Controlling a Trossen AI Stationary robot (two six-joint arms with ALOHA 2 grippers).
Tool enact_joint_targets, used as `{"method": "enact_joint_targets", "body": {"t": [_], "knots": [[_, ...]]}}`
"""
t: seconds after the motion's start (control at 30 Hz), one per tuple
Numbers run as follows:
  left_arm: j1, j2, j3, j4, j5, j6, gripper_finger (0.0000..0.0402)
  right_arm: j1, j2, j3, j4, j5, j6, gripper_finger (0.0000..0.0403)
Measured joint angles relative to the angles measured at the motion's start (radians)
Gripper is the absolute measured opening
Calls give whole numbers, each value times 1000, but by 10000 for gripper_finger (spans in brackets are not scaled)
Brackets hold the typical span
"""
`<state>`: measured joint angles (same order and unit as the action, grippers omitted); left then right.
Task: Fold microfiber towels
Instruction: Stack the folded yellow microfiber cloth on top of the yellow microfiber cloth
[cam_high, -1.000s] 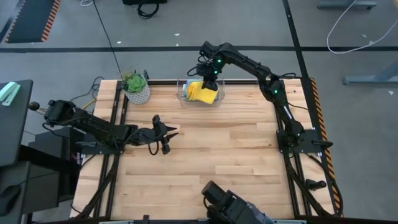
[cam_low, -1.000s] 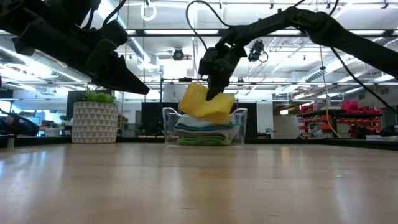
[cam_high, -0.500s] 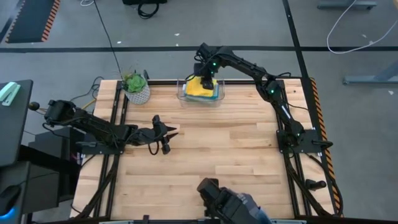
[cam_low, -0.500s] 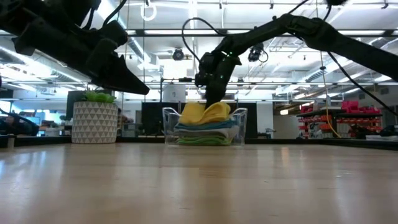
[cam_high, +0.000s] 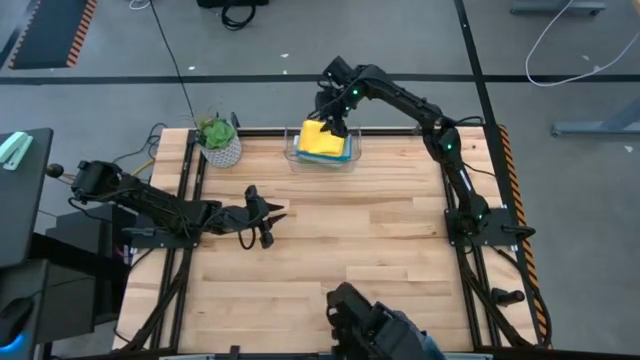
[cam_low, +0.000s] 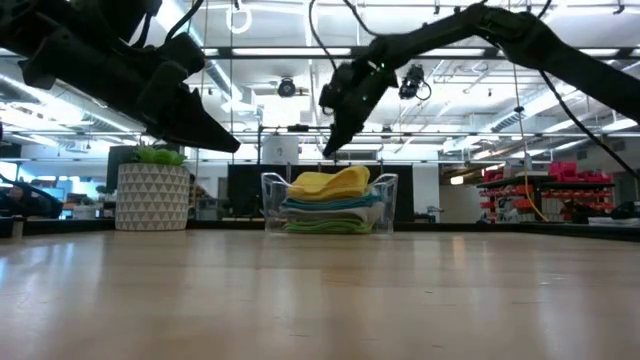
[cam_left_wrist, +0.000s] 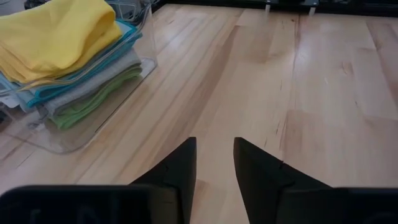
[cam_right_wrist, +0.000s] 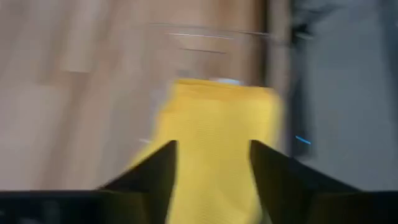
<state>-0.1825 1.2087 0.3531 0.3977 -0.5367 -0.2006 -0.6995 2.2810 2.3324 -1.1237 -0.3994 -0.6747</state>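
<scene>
A wooden table (cam_high: 330, 250) holds a clear plastic bin (cam_low: 385, 205) at its far edge, beside a potted plant (cam_high: 218, 140). Inside the bin lies a stack of folded microfiber towels: green (cam_left_wrist: 81, 107) at the bottom, then pale grey (cam_left_wrist: 93, 84), light blue (cam_left_wrist: 74, 78), and a yellow towel (cam_high: 325, 140) on top. A second ago the right hand (cam_low: 335, 135) was clamped on the yellow towel, holding it above the bin. Now the towel rests on the stack, and that hand hovers just above it, fingers spread and empty. The left hand (cam_high: 262, 218) waits over the middle of the table, fingers slightly apart, holding nothing. With all four towels folded and binned, the task looks nearly finished.
</scene>
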Motion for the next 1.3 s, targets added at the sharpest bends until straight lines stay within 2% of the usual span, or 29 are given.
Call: {"method": "enact_joint_targets", "body": {"t": [0.07,0.1,0.17,0.2,0.33,0.47,0.8,1.0,1.3], "knots": [[0,0,0,-2,0,0,110,-14,1,-44,7,-105,-30,160],[0,0,0,-2,0,1,108,-19,2,-72,35,-125,-32,119],[0,0,0,-2,0,2,103,-22,3,-136,124,-121,-28,40],[0,0,0,-3,0,3,100,-23,3,-167,173,-107,-10,21],[0,0,0,-3,0,2,90,2,3,-297,377,-21,67,18],[0,3,0,-4,0,3,81,14,4,-404,506,-17,90,7],[1,3,0,-3,0,13,78,11,0,-505,567,2,93,4],[1,3,0,-3,0,9,78,15,2,-477,538,10,85,4],[1,3,0,-3,0,2,74,22,4,-226,264,14,41,4]]}}
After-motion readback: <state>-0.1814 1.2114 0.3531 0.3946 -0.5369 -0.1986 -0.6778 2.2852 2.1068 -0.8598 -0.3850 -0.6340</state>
